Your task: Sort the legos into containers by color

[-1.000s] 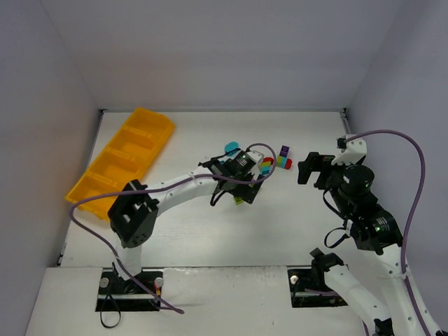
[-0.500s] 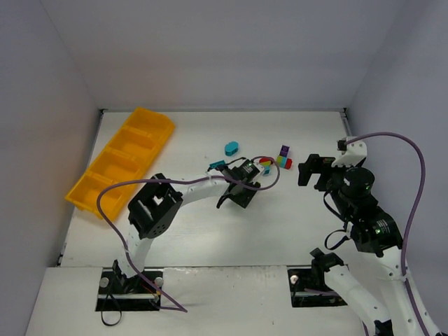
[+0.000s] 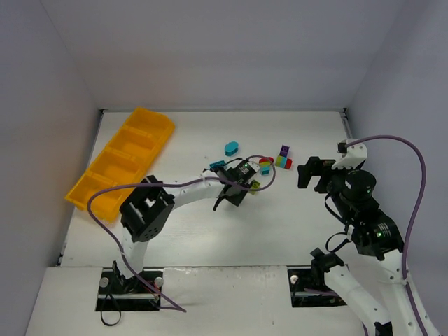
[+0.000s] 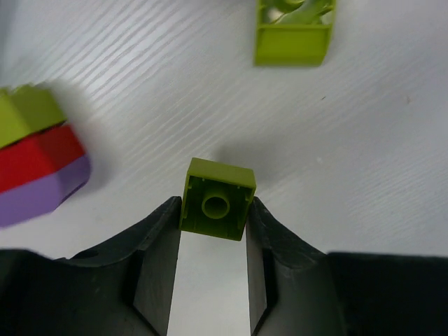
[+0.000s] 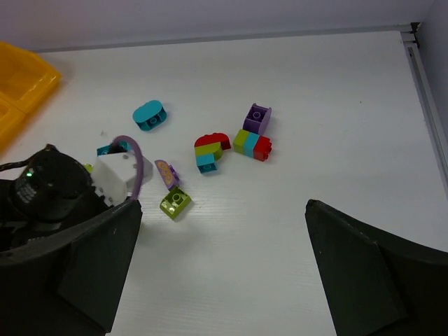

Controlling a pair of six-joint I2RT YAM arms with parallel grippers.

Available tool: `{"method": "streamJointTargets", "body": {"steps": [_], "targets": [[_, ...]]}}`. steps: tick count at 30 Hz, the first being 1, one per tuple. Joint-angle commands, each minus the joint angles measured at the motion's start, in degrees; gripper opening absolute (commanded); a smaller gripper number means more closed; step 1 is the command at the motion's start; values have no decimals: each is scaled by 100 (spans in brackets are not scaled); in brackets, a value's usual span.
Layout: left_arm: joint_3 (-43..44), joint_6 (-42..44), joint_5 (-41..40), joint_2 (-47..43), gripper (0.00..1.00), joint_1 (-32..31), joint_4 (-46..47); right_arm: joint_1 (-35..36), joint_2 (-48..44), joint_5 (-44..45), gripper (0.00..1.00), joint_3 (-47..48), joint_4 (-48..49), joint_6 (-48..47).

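The left gripper (image 4: 213,218) is closed on a small lime-green plastic brick (image 4: 218,189). Its 2 dark fingers (image 4: 157,259) press against opposite sides of the brick, whose hollow underside with 1 round tube faces the wrist camera. The brick seems to rest on the white table (image 3: 294,133), though from this angle we cannot tell whether it is slightly raised. Just beyond it, and apart from it, lies a second lime-green brick (image 4: 292,38). At the left edge of the same view sits a blurred stack of lime, red and purple pieces (image 4: 31,164). From above, we see this gripper near the middle of the table, well apart from the long orange-yellow plastic tray (image 3: 119,157) with 4 compartments at the far left. The right gripper (image 5: 222,224) hangs with its jaws spread wide, holding nothing. In its wrist view we see a teal rounded brick (image 5: 149,115), a purple square brick (image 5: 257,117), a row of lime, teal and red bricks (image 5: 253,143) and a red, lime and teal arched stack (image 5: 211,150), all loose on the table.
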Motion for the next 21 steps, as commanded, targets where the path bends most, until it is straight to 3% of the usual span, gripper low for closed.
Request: {"method": "streamJointTargets", "body": {"steps": [1,11,15,18,21], "targets": [[-3,-557,-928,-1248,0,168,-301,42,167,-55,100,105,403,-33],[-371,-1921,-2150,-3481,0,2259,-2191,42,659,-90,100,271,342,169],[-811,-2054,-1994,-4140,0,3629,-2473,42,888,-231,100,307,342,169],[-1127,-2036,-1668,-4264,0,5094,-2403,42,1020,-363,100,351,359,178],[-1268,-2027,-1510,-4186,0,5862,-2272,42,1099,-424,100,342,359,187]]}}
